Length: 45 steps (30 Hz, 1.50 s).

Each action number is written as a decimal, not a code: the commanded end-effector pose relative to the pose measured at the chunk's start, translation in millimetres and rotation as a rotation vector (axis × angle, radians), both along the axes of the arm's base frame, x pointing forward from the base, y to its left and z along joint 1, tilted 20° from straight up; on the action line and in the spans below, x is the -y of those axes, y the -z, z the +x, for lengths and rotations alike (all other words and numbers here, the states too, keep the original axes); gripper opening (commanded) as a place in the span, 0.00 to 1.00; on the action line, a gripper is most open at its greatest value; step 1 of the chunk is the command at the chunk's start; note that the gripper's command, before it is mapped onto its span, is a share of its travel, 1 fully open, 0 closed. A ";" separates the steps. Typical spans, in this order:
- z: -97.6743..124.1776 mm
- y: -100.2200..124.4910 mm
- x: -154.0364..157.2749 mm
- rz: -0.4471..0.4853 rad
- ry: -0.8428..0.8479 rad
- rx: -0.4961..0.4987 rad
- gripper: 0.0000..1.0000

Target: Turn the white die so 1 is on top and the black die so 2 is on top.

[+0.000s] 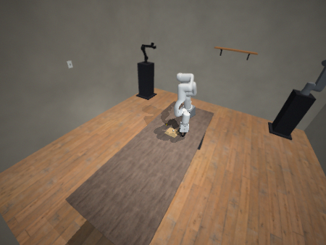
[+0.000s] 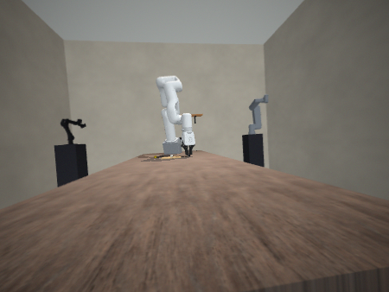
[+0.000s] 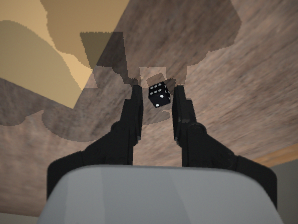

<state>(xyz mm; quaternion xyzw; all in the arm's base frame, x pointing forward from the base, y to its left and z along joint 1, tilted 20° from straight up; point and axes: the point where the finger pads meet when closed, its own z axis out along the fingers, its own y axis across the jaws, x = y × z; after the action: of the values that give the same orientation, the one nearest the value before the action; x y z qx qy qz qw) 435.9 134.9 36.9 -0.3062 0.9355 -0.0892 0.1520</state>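
In the wrist view's upper centre, the black die (image 3: 159, 95) sits off the tan mat (image 1: 170, 133) (image 2: 171, 157) (image 3: 25, 50), which fills the upper left. The gripper (image 1: 182, 134) (image 2: 188, 154) (image 3: 157, 97) is partly open, gripping nothing.

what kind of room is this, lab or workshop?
Probably a robot lab or demo room: a white arm on a long table, plus two more arms on black pedestals.

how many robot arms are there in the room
3. The white arm stands on the table; a small black arm tops the left pedestal, and a grey arm the right one.
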 end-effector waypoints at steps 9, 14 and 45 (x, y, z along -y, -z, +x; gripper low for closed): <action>4.4 8.5 0.2 0.001 0.000 0.004 0.31; 4.5 8.8 0.3 0.001 0.000 0.004 0.31; 4.5 8.8 0.3 0.001 0.000 0.004 0.31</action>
<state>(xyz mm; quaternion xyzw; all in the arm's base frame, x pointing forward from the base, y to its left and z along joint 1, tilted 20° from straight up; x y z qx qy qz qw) 439.5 134.1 26.9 -0.3061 0.9355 -0.0895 0.1523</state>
